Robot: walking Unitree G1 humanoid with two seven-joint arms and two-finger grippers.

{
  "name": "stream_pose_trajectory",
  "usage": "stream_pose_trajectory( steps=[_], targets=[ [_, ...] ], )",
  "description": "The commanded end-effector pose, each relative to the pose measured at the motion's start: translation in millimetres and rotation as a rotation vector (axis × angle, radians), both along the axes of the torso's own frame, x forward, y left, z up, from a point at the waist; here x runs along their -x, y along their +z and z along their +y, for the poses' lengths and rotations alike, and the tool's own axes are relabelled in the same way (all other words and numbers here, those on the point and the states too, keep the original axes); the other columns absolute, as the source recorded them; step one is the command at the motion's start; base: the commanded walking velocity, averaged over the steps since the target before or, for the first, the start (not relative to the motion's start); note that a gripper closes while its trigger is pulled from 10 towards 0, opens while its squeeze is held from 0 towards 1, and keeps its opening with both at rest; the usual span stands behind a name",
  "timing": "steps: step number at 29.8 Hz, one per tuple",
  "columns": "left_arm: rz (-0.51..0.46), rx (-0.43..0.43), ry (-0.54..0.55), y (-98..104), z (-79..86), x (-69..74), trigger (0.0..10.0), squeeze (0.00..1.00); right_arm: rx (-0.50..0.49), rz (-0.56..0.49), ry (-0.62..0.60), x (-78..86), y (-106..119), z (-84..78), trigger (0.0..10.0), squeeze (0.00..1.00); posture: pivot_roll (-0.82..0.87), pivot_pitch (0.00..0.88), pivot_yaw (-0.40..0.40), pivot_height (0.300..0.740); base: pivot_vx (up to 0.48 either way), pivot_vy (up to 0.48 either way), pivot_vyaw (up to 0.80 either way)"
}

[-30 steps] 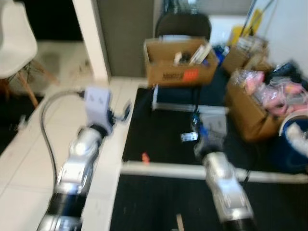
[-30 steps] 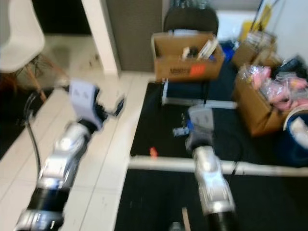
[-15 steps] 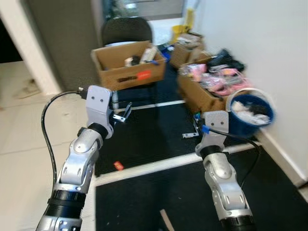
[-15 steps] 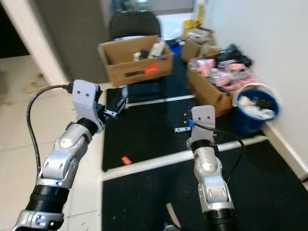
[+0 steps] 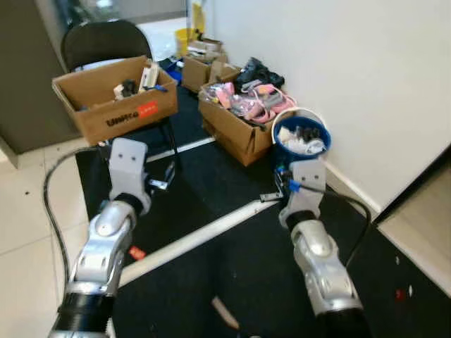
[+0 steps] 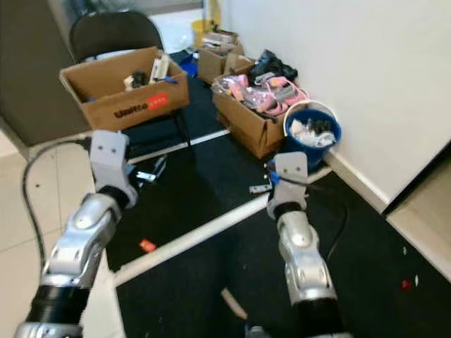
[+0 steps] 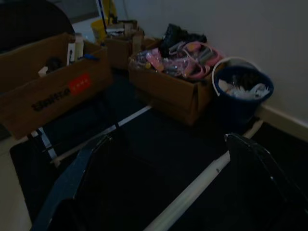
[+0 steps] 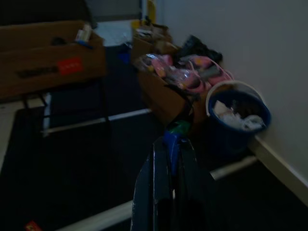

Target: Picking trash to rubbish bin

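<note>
A blue bucket (image 5: 301,139) with a white handle stands on the black floor mat (image 5: 211,183) against the white wall (image 5: 338,84), already holding pale crumpled rubbish. Just beside the bucket, on the side away from the wall's near end, sits an open cardboard box (image 5: 236,120) of pink things. Farther from the bucket, a larger cardboard box (image 5: 113,98) with an orange label rests on a black chair (image 5: 99,42). The right pincer (image 8: 173,144) hovers near the bucket, on the mat side of it, with its fingers pressed together on a small blue and green scrap (image 8: 174,134). The left pincer (image 7: 163,163) is held up well apart from the bucket, in front of the chair, its fingers (image 7: 77,173) spread wide with nothing between them. A white strip (image 5: 204,232) crosses the mat from near the bucket's foot, and a small orange bit (image 5: 137,252) lies on the mat beside it, far from the bucket.
</note>
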State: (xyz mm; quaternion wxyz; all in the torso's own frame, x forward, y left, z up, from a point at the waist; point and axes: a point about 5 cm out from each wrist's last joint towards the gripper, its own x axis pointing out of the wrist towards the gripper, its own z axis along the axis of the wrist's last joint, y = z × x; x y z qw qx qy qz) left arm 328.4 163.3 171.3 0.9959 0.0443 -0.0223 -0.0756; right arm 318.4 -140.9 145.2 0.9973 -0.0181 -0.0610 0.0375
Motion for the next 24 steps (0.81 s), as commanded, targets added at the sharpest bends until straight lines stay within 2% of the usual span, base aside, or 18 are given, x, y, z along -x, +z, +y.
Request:
stream_pose_trajectory(
  steps=[1, 7, 17, 24],
  targets=[
    [0.019, -0.035, 0.017, -6, -1.6, -1.6, 10.0, 0.00, -0.027, 0.060, -0.011, 1.8, -10, -2.7, 10.0, 0.00, 0.00, 0.145, 0.033, 0.740, 0.000, 0.000, 0.00],
    [0.039, -0.025, 0.024, -10, -4.3, 0.8, 10.0, 0.00, -0.068, 0.135, -0.048, 4.5, -29, -11.1, 10.0, 0.00, 0.02, 0.147, 0.030, 0.740, 0.000, 0.000, 0.00],
    [0.036, -0.015, 0.063, -9, 5.2, -0.9, 10.0, 0.00, -0.082, 0.108, -0.045, 3.3, -23, -8.4, 10.0, 0.00, -0.01, 0.145, 0.040, 0.740, 0.000, 0.000, 0.00],
    [0.033, 0.017, 0.037, -6, 1.4, -5.2, 10.0, 0.00, -0.081, 0.098, -0.050, 3.7, -22, -9.3, 10.0, 0.00, -0.01, 0.134, 0.050, 0.740, 0.000, 0.000, 0.00]
  ],
)
